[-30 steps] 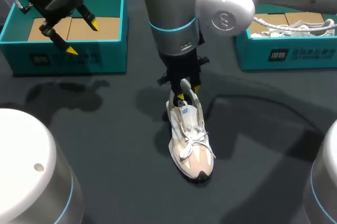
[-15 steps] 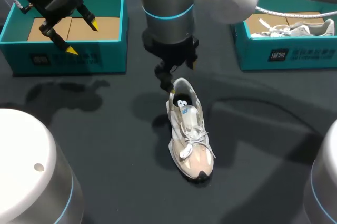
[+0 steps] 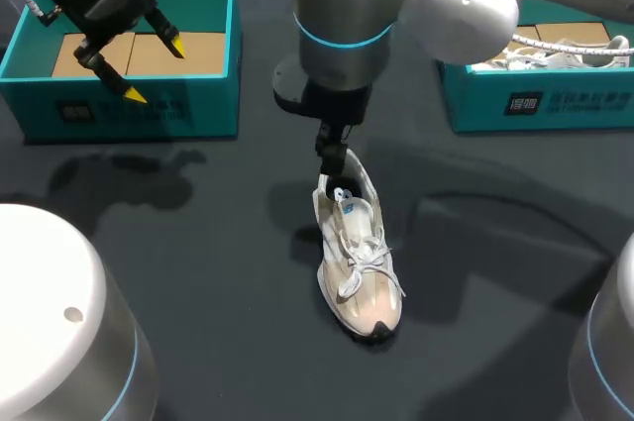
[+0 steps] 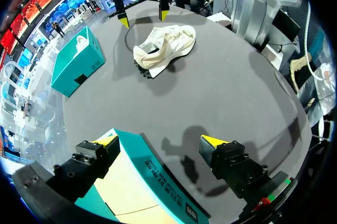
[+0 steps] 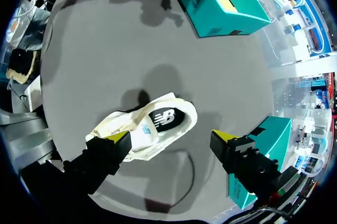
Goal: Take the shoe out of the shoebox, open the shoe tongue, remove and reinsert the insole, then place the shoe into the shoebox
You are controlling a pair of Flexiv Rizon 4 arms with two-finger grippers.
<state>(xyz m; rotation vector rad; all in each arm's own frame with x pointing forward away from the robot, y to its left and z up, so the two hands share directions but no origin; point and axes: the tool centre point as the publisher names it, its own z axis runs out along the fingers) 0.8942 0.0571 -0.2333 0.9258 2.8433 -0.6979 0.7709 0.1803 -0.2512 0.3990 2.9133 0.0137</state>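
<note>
A beige and white shoe lies on the dark table near the middle, toe toward the front. My right gripper hangs just above its heel end. In the right wrist view that gripper is open, and the shoe lies below its spread fingers with the dark insole showing. My left gripper is open above the teal shoebox at the back left. In the left wrist view this gripper hovers over the box's edge, with the shoe far ahead.
A second teal shoebox stands at the back right with another white shoe inside. The left box holds brown cardboard. Bare dark table surrounds the shoe on all sides.
My right gripper has opened, let go of the shoe's heel end, lifted a little and turned. The shoe stays in place. The left arm has not moved.
</note>
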